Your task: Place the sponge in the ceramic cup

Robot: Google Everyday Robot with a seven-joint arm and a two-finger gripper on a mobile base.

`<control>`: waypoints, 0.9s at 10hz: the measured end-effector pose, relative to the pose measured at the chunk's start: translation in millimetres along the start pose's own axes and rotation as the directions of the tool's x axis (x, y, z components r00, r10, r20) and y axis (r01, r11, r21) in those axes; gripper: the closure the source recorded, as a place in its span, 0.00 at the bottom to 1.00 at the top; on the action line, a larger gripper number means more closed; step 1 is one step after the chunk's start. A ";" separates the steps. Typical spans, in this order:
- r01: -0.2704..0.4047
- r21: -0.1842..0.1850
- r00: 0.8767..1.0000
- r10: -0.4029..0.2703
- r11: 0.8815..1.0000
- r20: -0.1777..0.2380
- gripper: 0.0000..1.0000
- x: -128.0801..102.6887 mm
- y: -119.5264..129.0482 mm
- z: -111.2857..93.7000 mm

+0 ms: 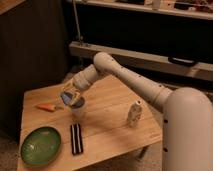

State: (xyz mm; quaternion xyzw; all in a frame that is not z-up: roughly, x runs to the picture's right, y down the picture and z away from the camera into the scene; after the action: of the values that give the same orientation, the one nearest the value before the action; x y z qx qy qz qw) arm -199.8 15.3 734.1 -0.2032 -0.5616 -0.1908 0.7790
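My gripper (70,96) hangs at the left of the wooden table (107,130), pointing down right over the ceramic cup (78,112). The cup is small, pale and upright. The blue sponge (75,102) shows as a blue patch between the fingers, just at the cup's mouth, and the gripper is shut on it. The gripper hides the cup's rim, so I cannot tell how deep the sponge reaches inside.
A green plate (41,145) lies at the front left corner. A black striped flat rectangle (76,138) lies beside it, in front of the cup. An orange carrot-like piece (46,106) lies left of the cup. A small pale shaker (133,114) stands to the right.
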 end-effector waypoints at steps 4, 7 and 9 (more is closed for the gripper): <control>-0.006 -0.048 1.000 0.007 0.999 0.019 0.64 13.3 2.2 12.7; -0.026 -0.079 0.999 0.028 0.997 0.030 0.32 26.9 13.3 20.0; -0.029 -0.083 0.999 0.032 0.996 0.034 0.20 31.0 16.7 18.3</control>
State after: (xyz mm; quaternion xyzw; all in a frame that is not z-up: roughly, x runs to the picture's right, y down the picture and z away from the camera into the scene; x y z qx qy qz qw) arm -196.5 37.0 767.1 -0.2472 -0.5637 -0.1984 0.7628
